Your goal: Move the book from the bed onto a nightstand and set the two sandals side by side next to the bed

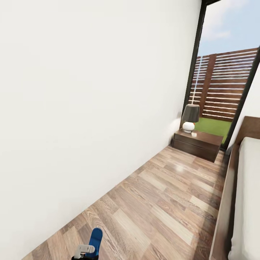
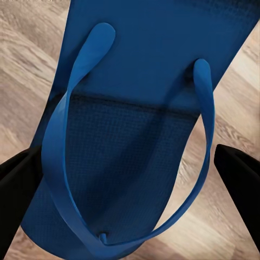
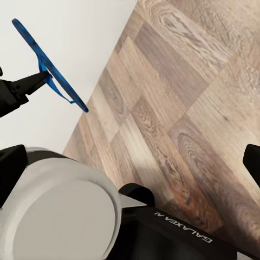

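Between the left gripper's (image 2: 130,179) two black fingers (image 2: 19,181) sat one blue sandal (image 2: 135,108), its sole lying across the gap and its straps arching up toward the wrist camera. The fingers stood at the sandal's edges at about 9 and 3 o'clock in that view, so they looked closed on it across its width, with its long axis running away from the palm, toward 12. In the head view the sandal (image 1: 95,241) showed low at about 6 o'clock, held off the floor (image 1: 169,202) above the white gripper (image 1: 85,250) and pointing ahead. From the right wrist camera it appeared as a thin blue blade (image 3: 46,62) seen edge-on, pinched by a dark fingertip (image 3: 27,86) in front of the white wall (image 3: 81,32).

The bed (image 1: 249,202) lay at 3 to 4 o'clock of the head view, its wood side running along the floor. The nightstand (image 1: 198,143) with a lamp (image 1: 190,117) stood far ahead at about 3 o'clock, by the window (image 1: 227,86). The left arm had the load, so the set-down would probably turn on swinging right toward the bed. The right gripper (image 3: 130,162) carried nothing, with dark finger parts at opposite edges of its own view, seemingly wide apart.
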`<state>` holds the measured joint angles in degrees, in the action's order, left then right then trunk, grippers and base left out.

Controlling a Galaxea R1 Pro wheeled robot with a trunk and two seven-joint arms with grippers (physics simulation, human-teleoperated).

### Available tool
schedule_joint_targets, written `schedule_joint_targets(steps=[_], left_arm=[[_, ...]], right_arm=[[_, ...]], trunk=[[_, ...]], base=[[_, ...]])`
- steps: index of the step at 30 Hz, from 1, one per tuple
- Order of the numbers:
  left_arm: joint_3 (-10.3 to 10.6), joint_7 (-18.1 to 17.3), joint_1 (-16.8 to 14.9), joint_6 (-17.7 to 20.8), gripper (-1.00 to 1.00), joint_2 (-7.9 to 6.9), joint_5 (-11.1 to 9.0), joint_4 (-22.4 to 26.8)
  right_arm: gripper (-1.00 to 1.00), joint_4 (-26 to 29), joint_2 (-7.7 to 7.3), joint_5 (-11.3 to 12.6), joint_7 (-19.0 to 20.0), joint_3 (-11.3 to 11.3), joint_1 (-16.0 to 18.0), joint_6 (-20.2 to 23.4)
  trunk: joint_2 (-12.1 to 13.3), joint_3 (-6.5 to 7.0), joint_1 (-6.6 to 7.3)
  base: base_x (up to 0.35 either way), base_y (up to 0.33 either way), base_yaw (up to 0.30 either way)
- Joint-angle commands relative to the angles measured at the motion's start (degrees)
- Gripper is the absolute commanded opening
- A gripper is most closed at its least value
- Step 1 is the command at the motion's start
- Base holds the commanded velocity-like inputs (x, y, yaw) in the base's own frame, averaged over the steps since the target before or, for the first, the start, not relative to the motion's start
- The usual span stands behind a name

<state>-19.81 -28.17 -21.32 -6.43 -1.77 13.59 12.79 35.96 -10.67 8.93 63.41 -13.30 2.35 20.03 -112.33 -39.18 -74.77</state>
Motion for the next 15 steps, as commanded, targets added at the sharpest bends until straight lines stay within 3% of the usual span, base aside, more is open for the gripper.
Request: schedule_joint_targets(steps=[1, 15], left_arm=[[-0.41, -0.22, -0.04, -0.33, -1.0, 0.01, 0.65, -0.05], [-0.41, -0.29, -0.04, -0.26, -1.0, 0.05, 0.65, -0.13]], right_arm=[[1.0, -0.01, 0.01, 0.3, 0.14, -0.05, 0.03, 0.54], [1.0, -0.01, 0.07, 0.3, 0.14, -0.14, 0.03, 0.48]], trunk=[[0.39, 0.13, 0.23], [6.0, 2.64, 3.31]], base=[[0.0, 0.0, 0.0], [0.0, 0.0, 0.0]])
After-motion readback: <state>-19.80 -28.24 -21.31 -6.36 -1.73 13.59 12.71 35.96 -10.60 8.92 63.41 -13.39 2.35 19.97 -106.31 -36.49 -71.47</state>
